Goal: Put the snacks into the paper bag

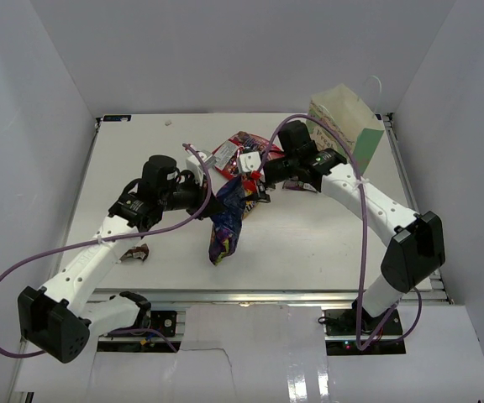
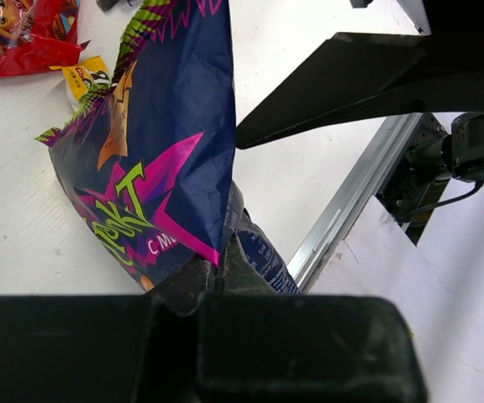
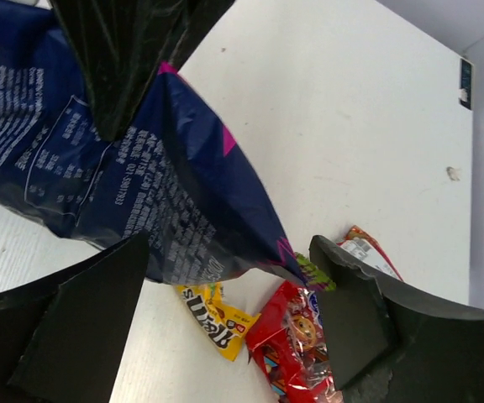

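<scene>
My left gripper (image 1: 211, 200) is shut on one edge of the purple-blue glossy bag (image 1: 225, 225), which hangs down toward the table; the left wrist view shows the jaws (image 2: 213, 264) pinching the bag (image 2: 149, 159). My right gripper (image 1: 255, 183) is open beside the bag's upper end, its fingers (image 3: 99, 319) spread on either side of the bag (image 3: 124, 185). The red candy bag (image 1: 238, 151) lies behind it and shows in the right wrist view (image 3: 297, 344). A yellow packet (image 3: 217, 323) lies under the bag. The brown wrapper (image 1: 134, 252) lies front left. The paper bag (image 1: 347, 122) stands back right.
White walls enclose the table on three sides. The metal rail of the table's front edge (image 2: 343, 218) runs close to the hanging bag. The right arm's forearm (image 1: 368, 197) reaches across in front of the paper bag.
</scene>
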Motion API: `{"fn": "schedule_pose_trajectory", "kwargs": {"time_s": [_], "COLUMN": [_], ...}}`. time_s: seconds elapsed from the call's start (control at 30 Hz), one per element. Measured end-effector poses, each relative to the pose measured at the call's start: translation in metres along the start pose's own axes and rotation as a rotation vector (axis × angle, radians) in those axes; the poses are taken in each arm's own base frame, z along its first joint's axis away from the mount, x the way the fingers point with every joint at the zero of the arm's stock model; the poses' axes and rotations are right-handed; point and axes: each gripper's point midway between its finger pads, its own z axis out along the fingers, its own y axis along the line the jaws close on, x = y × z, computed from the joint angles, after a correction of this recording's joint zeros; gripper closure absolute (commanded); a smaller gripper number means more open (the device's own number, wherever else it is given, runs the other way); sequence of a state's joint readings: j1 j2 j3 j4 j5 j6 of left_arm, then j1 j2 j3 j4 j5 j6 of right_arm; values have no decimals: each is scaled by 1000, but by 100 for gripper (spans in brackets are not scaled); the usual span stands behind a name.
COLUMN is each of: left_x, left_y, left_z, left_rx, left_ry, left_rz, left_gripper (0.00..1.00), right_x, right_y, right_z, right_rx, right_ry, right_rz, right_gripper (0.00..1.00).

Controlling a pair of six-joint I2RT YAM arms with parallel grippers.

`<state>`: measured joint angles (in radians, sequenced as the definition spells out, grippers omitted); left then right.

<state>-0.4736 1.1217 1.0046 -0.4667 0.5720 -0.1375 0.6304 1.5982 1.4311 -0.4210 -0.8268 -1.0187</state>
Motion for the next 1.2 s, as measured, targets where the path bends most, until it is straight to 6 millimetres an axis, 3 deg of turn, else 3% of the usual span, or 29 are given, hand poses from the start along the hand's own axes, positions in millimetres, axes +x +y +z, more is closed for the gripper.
{"fn": "schedule_pose_trajectory", "kwargs": {"time_s": [0.3,0.4,0.63,0.73,0.87,0.97,1.0,1.1,1.2], "left_x": [8,8,11,14,16,17,16,12,0], "left_y": [-2,-4,-7,-6,-6,-5,-4,-6,-13], "left_z": [1,1,2,3,4,4,5,3,-3], "left_rx": [21,31,48,47,46,41,40,44,58], "left_ry": [18,19,29,36,40,38,33,-1,-71], "left_rz": [-11,-10,-13,-18,-21,-19,-17,-6,23], "left_gripper": [100,100,100,100,100,87,75,57,53], "right_x": [0,-6,-5,-2,0,0,-1,-3,-7], "right_y": [18,24,36,41,42,39,37,33,34], "right_z": [4,7,11,13,13,12,10,-1,-11], "right_rx": [-117,-148,-205,-223,-224,-200,-181,-109,-58], "right_ry": [-21,-36,-46,-40,-24,0,12,64,95], "right_rz": [0,-22,-23,-9,4,25,30,72,97], "right_gripper": [41,55,76,92,92,92,92,92,92]}}
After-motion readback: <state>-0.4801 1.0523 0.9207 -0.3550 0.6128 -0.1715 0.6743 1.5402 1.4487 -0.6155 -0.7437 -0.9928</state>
